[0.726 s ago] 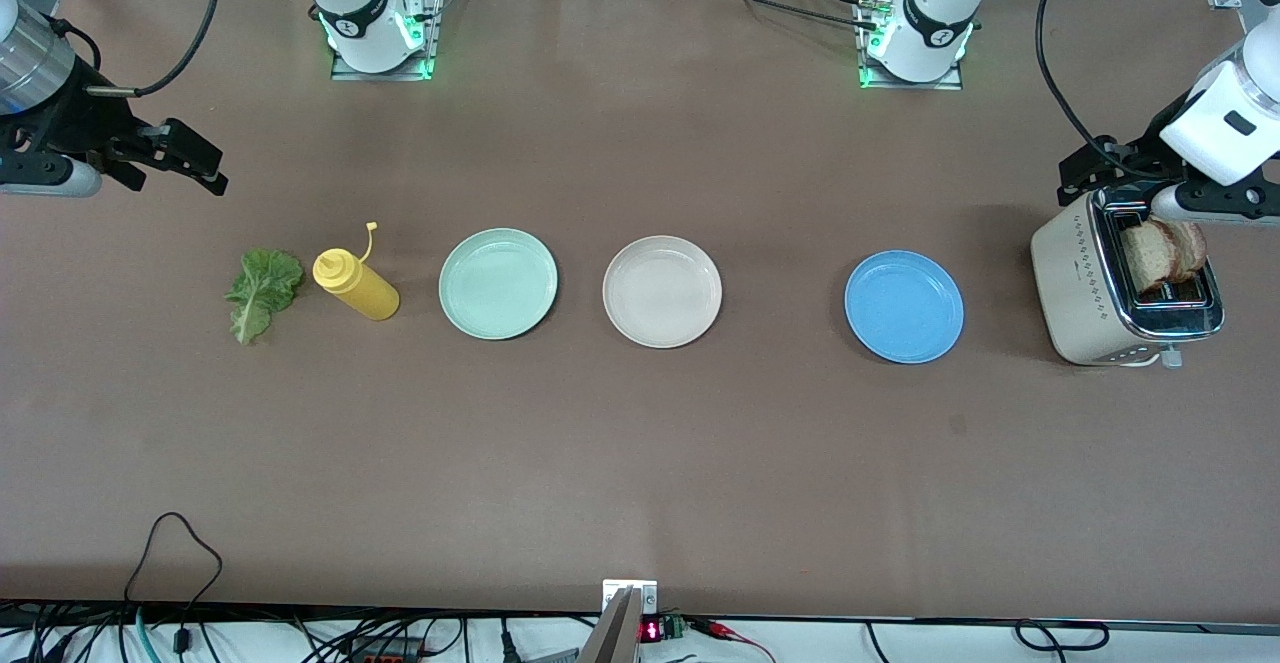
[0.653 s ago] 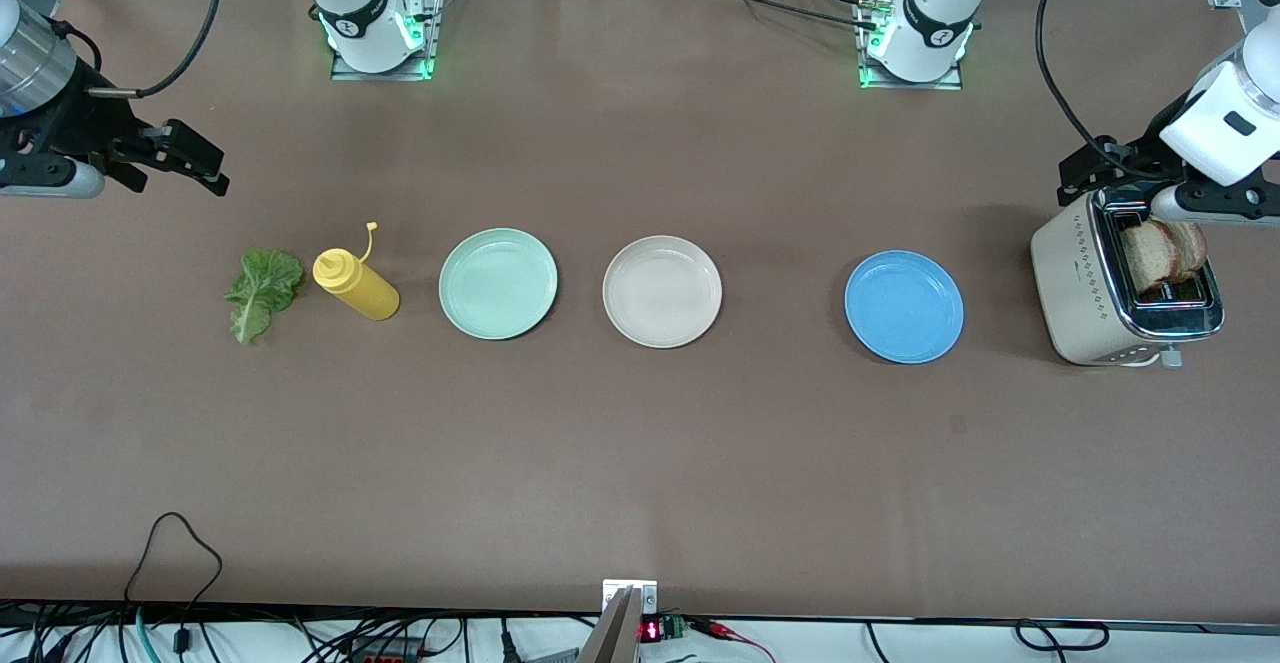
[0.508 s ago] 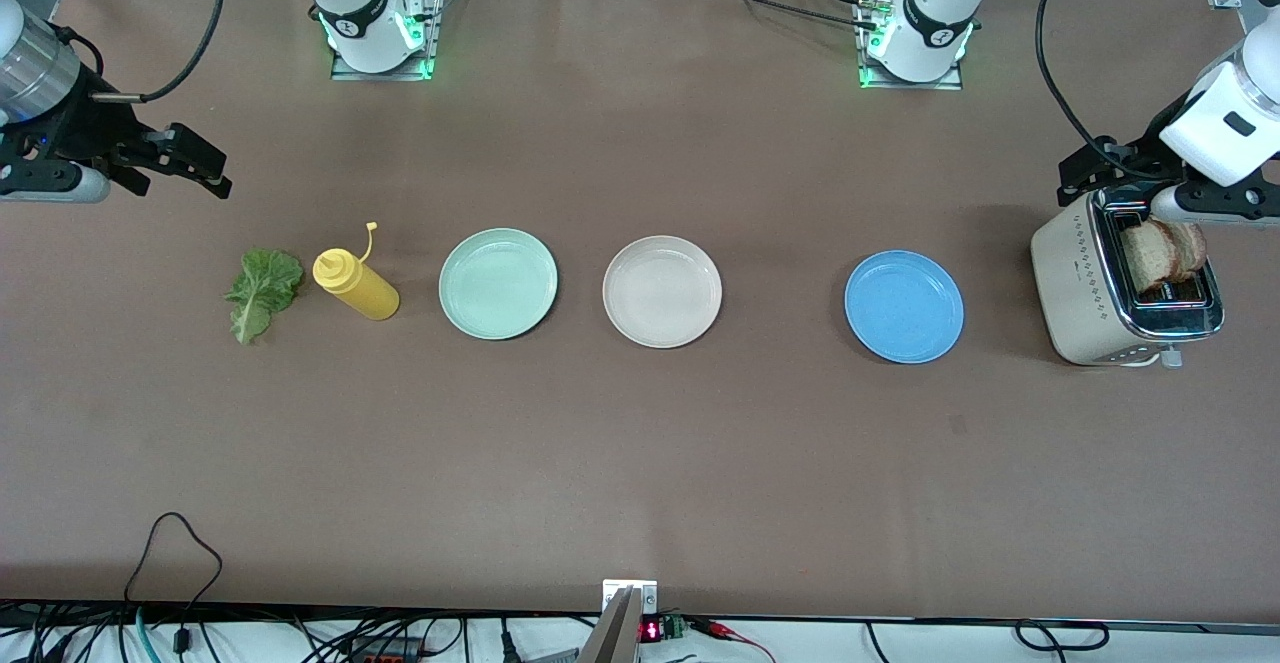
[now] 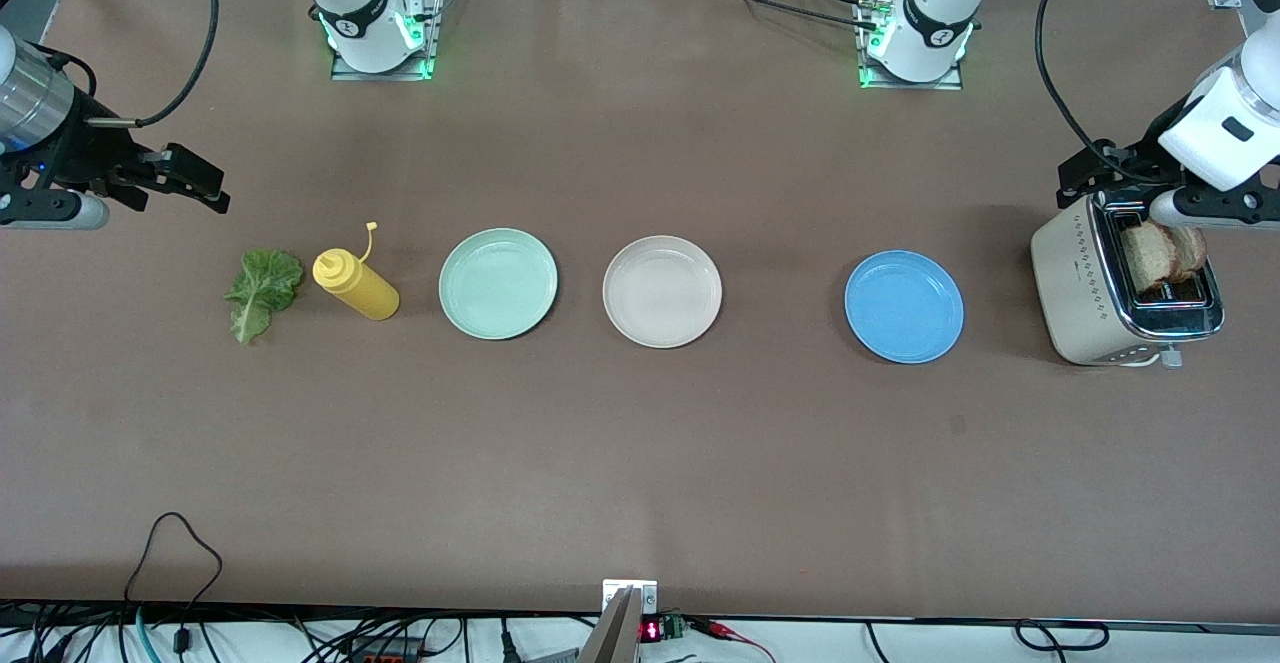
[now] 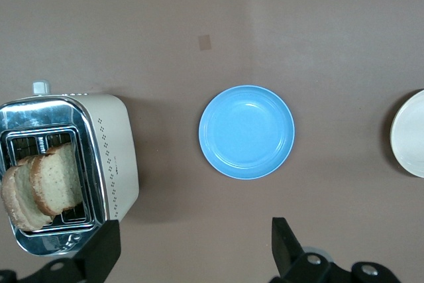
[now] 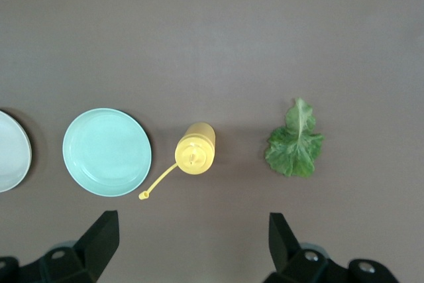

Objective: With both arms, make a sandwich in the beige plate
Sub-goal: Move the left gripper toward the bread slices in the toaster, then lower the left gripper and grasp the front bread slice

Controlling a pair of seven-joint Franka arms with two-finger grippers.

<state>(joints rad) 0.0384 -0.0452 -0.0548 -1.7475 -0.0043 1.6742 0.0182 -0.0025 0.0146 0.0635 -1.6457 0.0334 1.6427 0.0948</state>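
The beige plate (image 4: 662,291) lies bare in the middle of the table; its edge also shows as the beige plate (image 5: 411,134) and the beige plate (image 6: 10,150). Two bread slices (image 4: 1160,253) stand in the toaster (image 4: 1085,283) at the left arm's end, also seen as the bread slices (image 5: 43,187). A lettuce leaf (image 4: 263,291) lies flat at the right arm's end, shown too as the lettuce leaf (image 6: 295,144). My left gripper (image 4: 1092,169) hangs open by the toaster's edge, the left gripper (image 5: 195,240) holding nothing. My right gripper (image 4: 195,179) is open over bare table near the lettuce, the right gripper (image 6: 192,233) likewise holding nothing.
A mint-green plate (image 4: 498,283) and a yellow squeeze bottle (image 4: 357,286) sit between the beige plate and the lettuce. A blue plate (image 4: 904,306) lies between the beige plate and the toaster. Cables run along the table's front edge.
The right arm's hand has shifted slightly, its gripper drifting a little toward the lettuce's row. The left arm has barely moved. Both grippers stay open.
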